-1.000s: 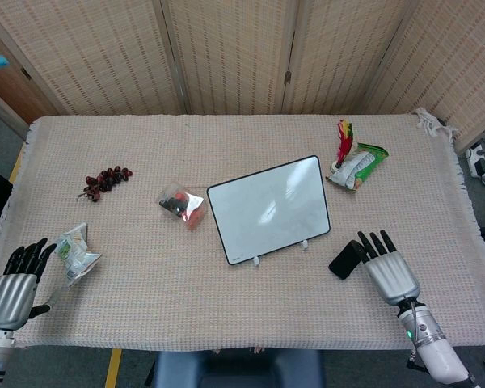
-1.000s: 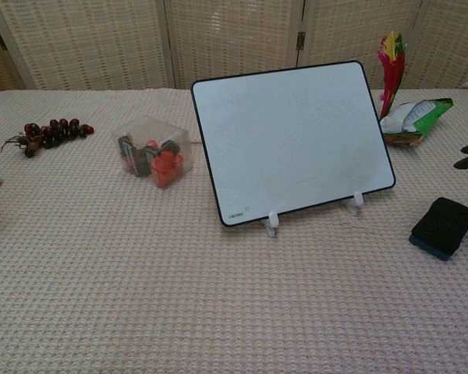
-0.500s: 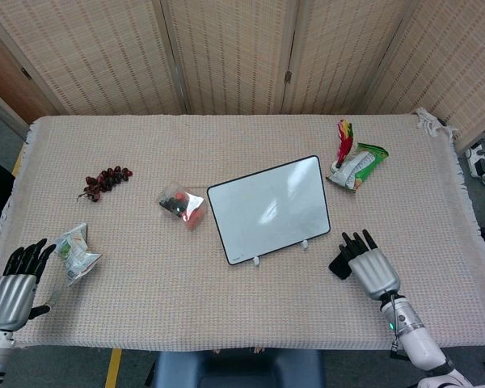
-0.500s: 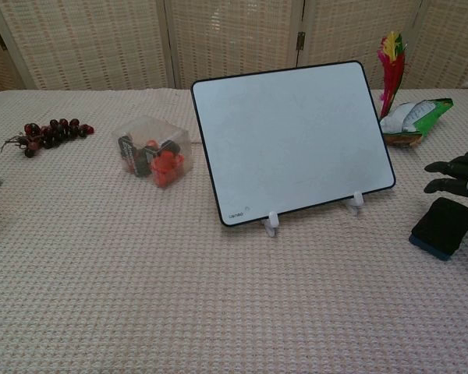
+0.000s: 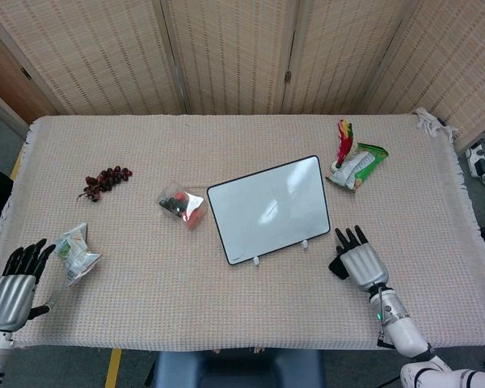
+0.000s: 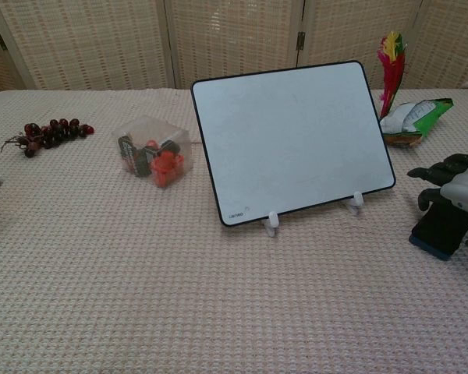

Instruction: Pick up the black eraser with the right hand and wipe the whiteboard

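The whiteboard (image 5: 268,208) (image 6: 291,139) leans upright on two small white feet mid-table, its face blank. The black eraser (image 5: 337,264) (image 6: 441,229) lies on the cloth to the board's right. My right hand (image 5: 360,263) (image 6: 455,185) hovers directly over the eraser, palm down, its dark fingers spread; it covers most of the eraser in the head view. I see no grip on the eraser. My left hand (image 5: 13,288) rests open at the table's near-left corner, holding nothing.
Close to my left hand lies a snack packet (image 5: 75,253). A bunch of dark grapes (image 5: 105,181) (image 6: 50,133), a clear box of small items (image 5: 182,204) (image 6: 150,149), and a green packet with a feathered toy (image 5: 355,164) (image 6: 408,115) sit around the board.
My right hand has slid left, from beside the eraser to over it. The eraser, board and left hand have not moved.
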{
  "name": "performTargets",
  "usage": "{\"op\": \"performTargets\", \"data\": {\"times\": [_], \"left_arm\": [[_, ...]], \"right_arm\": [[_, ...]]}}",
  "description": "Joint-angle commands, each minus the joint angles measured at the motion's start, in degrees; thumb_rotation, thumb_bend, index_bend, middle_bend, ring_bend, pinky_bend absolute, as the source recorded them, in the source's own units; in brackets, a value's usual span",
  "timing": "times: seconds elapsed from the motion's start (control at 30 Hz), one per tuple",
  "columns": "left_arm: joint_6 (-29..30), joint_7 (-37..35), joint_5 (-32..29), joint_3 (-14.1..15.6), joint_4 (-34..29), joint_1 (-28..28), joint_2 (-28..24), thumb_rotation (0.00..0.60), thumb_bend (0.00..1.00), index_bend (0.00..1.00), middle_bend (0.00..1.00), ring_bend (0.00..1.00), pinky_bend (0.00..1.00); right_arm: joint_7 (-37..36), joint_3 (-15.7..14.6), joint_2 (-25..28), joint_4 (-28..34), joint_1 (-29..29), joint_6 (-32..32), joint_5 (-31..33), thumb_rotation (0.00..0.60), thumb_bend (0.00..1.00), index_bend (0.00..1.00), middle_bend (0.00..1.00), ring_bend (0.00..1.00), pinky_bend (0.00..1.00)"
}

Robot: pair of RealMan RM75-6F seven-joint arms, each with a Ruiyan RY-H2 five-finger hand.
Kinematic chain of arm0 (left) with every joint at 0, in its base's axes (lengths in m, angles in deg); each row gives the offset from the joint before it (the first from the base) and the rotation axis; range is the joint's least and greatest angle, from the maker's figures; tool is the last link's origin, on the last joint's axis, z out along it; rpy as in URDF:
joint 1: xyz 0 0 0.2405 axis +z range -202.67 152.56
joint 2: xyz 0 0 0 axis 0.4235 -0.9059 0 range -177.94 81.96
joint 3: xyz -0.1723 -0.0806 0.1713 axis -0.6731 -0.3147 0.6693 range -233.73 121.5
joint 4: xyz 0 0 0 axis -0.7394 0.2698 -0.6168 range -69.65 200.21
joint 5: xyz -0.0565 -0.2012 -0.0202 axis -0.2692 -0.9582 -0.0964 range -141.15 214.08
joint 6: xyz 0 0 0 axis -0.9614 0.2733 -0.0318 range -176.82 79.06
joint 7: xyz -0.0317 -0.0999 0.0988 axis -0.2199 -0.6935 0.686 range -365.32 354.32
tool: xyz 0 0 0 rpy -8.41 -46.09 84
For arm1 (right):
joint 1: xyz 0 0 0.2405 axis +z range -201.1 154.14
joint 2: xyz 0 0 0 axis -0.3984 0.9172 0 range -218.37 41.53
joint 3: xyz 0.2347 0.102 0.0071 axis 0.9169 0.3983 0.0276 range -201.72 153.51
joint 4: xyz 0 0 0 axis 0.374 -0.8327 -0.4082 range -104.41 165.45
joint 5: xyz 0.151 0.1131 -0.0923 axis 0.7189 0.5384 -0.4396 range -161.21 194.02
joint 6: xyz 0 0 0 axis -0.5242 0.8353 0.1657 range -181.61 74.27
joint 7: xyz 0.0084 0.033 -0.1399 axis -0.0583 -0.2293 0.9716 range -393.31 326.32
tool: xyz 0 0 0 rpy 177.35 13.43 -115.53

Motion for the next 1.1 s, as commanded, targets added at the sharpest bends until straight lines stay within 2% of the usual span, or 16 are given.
{"op": "performTargets", "data": {"times": [0.03,0.3,0.53,0.77,0.9,1.1], "left_arm": [[0.06,0.02,0.10,0.05,-0.04,0.03,0.00,0.600,0.34,0.00,0.01,0.00,0.00],[0.04,0.01,0.04,0.03,-0.07,0.05,-0.03,0.600,0.34,0.00,0.02,0.00,0.00],[0.16,-0.02,0.08,0.02,-0.07,0.11,-0.03,0.600,0.34,0.00,0.01,0.00,0.00],[0.04,0.20,0.01,0.03,-0.11,0.08,0.03,0.600,0.34,0.00,0.01,0.00,0.00],[-0.26,0.09,-0.10,0.05,-0.06,-0.01,-0.03,0.600,0.34,0.00,0.01,0.00,0.00],[0.00,-0.92,0.22,0.10,-0.10,0.10,-0.39,0.600,0.34,0.00,0.01,0.00,0.00]], "right_arm": [[-0.49,-0.25,-0.96,-1.27,0.23,0.53,-0.41,0.600,0.37,0.31,0.00,0.00,0.00],[-2.76,-0.97,-3.83,-5.82,-0.04,3.47,-4.52,0.600,0.37,0.46,0.01,0.04,0.00],[-9.41,-1.41,-5.10,-8.69,-1.16,8.43,-11.36,0.600,0.37,0.60,0.10,0.11,0.00],[-18.73,-0.27,-8.35,-12.82,-2.22,18.76,-21.69,0.600,0.37,0.62,0.12,0.11,0.00],[-18.18,1.92,-12.96,-16.78,-1.73,22.47,-24.24,0.600,0.37,0.62,0.12,0.10,0.00],[-16.53,5.54,-19.93,-23.96,1.05,24.30,-26.11,0.600,0.37,0.62,0.12,0.10,0.00]]}}
